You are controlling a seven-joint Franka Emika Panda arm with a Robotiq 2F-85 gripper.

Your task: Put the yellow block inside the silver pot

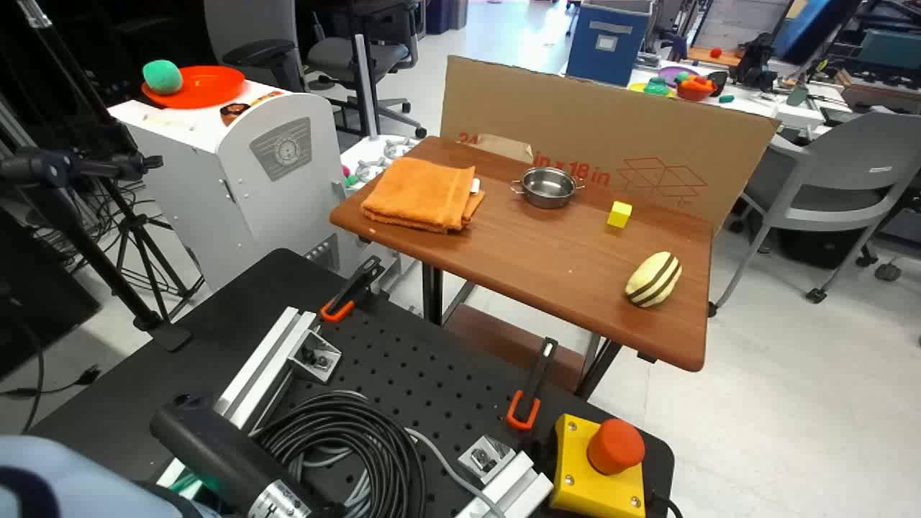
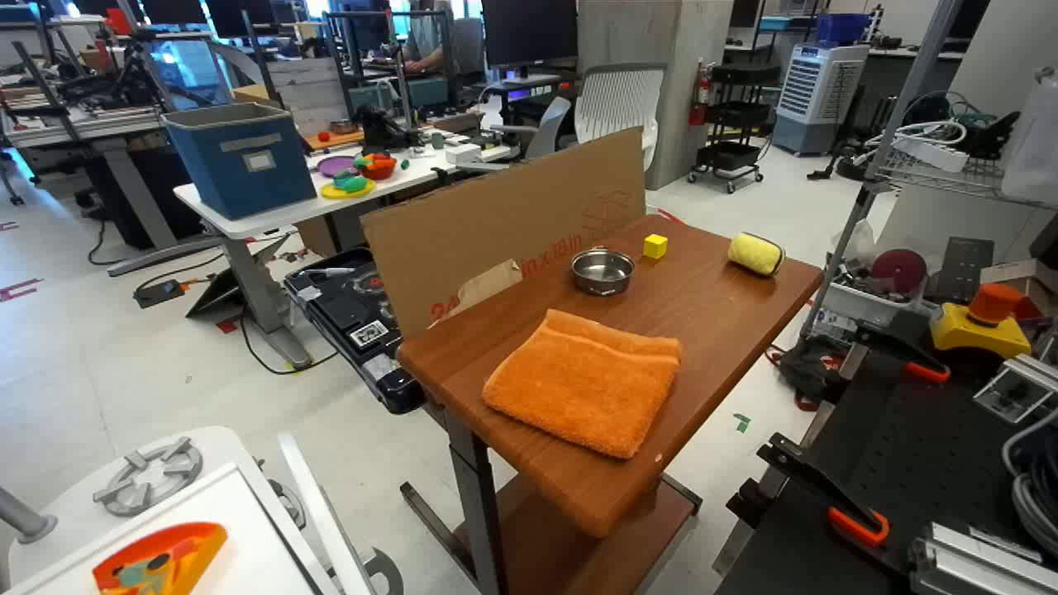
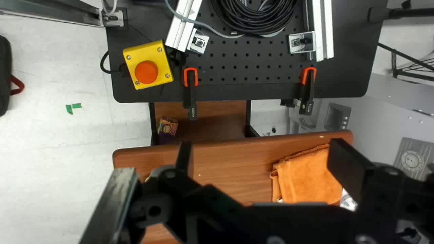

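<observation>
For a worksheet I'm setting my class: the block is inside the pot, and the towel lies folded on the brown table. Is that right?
Not quite: the block is outside the pot, apart from it on the brown table, as both exterior views show. The towel does lie folded there.

We see a laboratory: below the pincer (image 3: 261, 159), perforated bench (image 3: 251, 73), red-button box (image 3: 146, 72), coiled cables (image 3: 254, 23); well away from it, desk (image 2: 293, 211), monitor (image 2: 529, 33), wheeled chairs (image 1: 856, 162).

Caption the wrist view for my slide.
Open gripper against the brown tabletop, with a folded orange towel, black perforated board, coiled cable and an orange-red button on a yellow box.
</observation>
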